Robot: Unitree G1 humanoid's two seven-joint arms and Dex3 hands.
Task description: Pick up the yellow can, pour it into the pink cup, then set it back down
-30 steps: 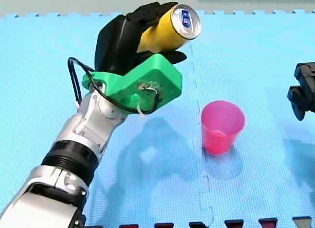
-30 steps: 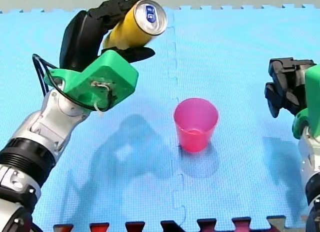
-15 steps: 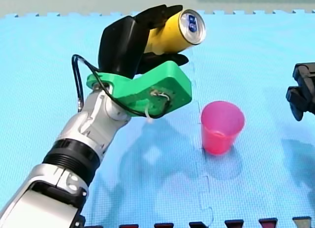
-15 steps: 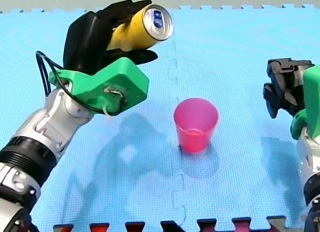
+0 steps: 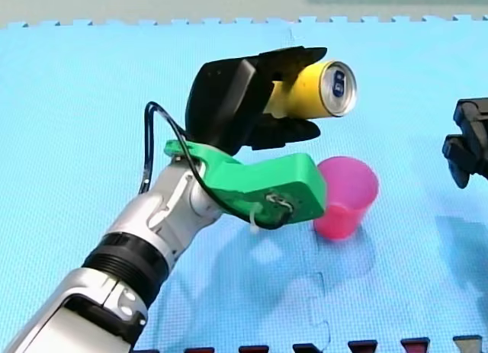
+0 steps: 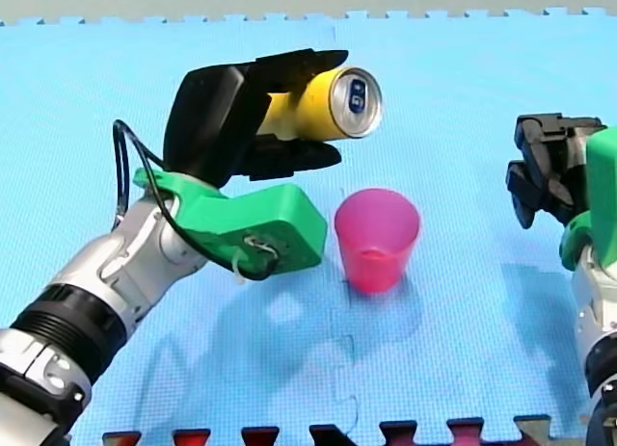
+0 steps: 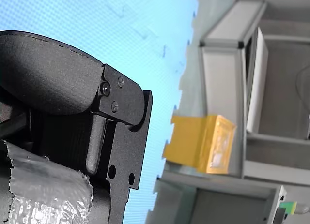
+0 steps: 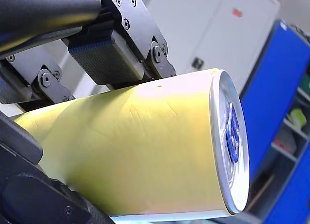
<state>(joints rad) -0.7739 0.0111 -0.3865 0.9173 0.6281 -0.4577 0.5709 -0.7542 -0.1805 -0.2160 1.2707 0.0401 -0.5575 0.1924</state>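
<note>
Pick-up done: left hand (image 6: 227, 118) grasps yellow can (image 6: 308, 104), tipped sideways, 11 o'clock above pink cup (image 6: 378, 239). Pour, set-down remain. Right hand (image 6: 545, 167), 3 o'clock: empty; whether open or closed unclear.

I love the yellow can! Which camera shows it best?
Second head view: the yellow can lies sideways in the left robot hand, lid facing us. First head view shows the same. Second wrist view shows its side and lid close. The right robot hand is far right.

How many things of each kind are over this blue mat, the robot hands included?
Can: 1, yellow, lying sideways in the left robot hand.
Cup: 1, pink, upright on the mat.
Robot hand: 2, the right robot hand at the mat's right side.
Total: 4.
</note>
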